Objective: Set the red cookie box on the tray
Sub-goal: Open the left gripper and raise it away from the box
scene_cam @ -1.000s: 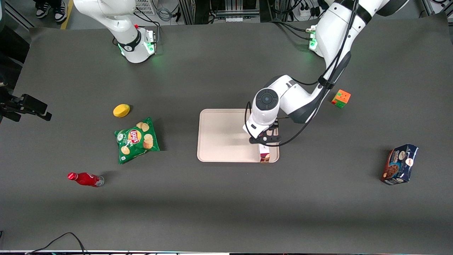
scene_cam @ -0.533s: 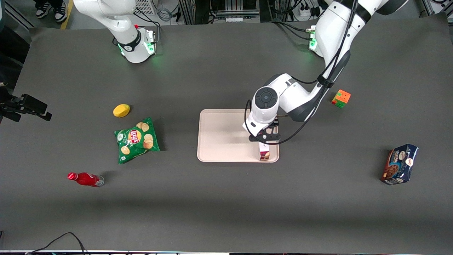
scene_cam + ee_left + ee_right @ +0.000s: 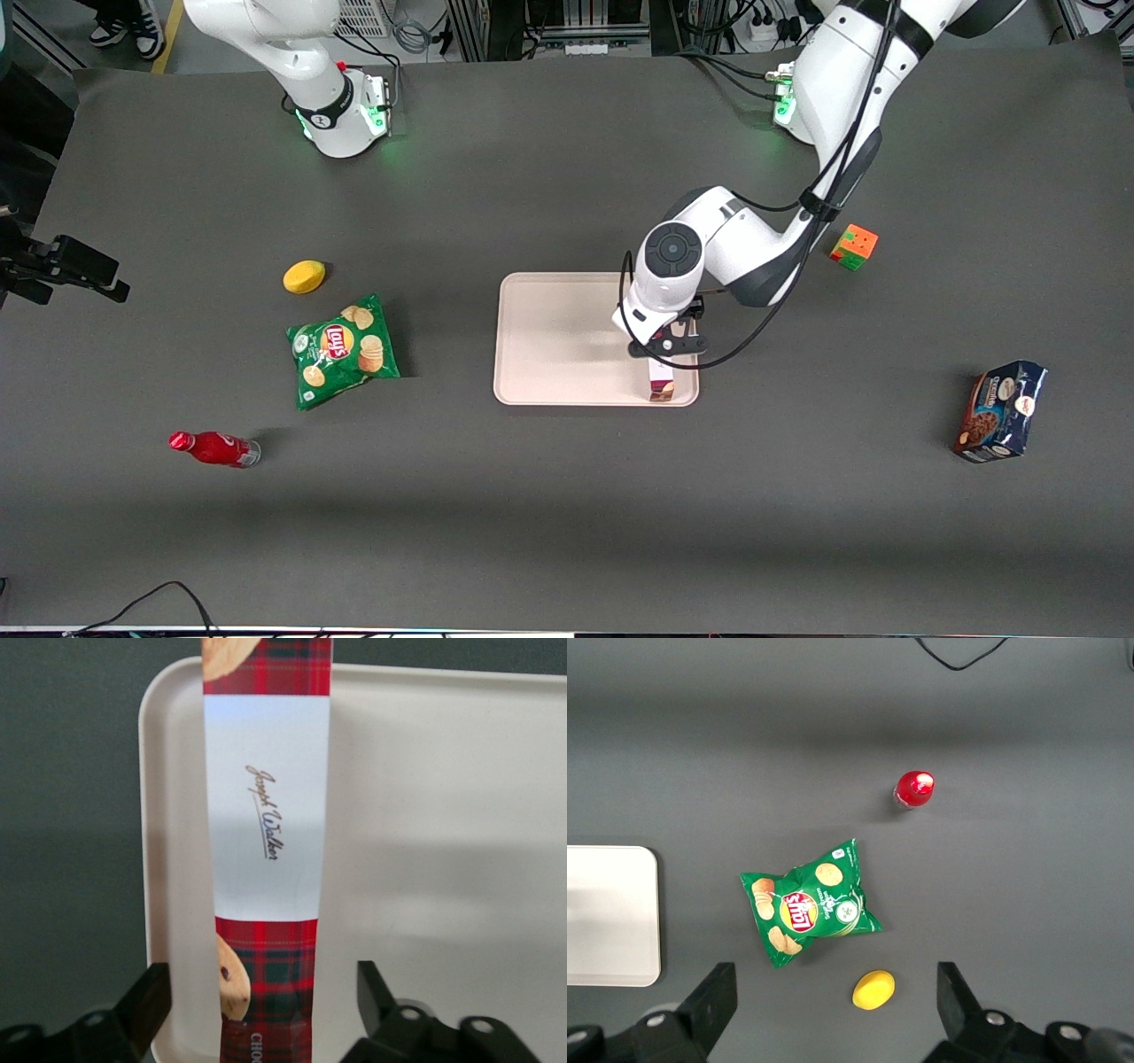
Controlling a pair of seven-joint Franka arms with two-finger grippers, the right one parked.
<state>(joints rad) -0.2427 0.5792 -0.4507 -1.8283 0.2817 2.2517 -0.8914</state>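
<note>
One red cookie box [image 3: 266, 850] lies flat on the tray [image 3: 549, 346], along the tray edge nearest the working arm, near the centre of the front view. Directly above it hangs the gripper [image 3: 264, 1014], jaws spread wide, a finger [image 3: 146, 1001] either side without touching.

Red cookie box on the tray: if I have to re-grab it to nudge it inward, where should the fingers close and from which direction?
Probably across the narrow width at mid-length, coming straight down. The red cookie box lies flat along the tray rim toward the working arm's end, long and thin, so its long sides suit the fingers. The gripper hangs open right above it, one finger on each side, clear of the cardboard.
</note>
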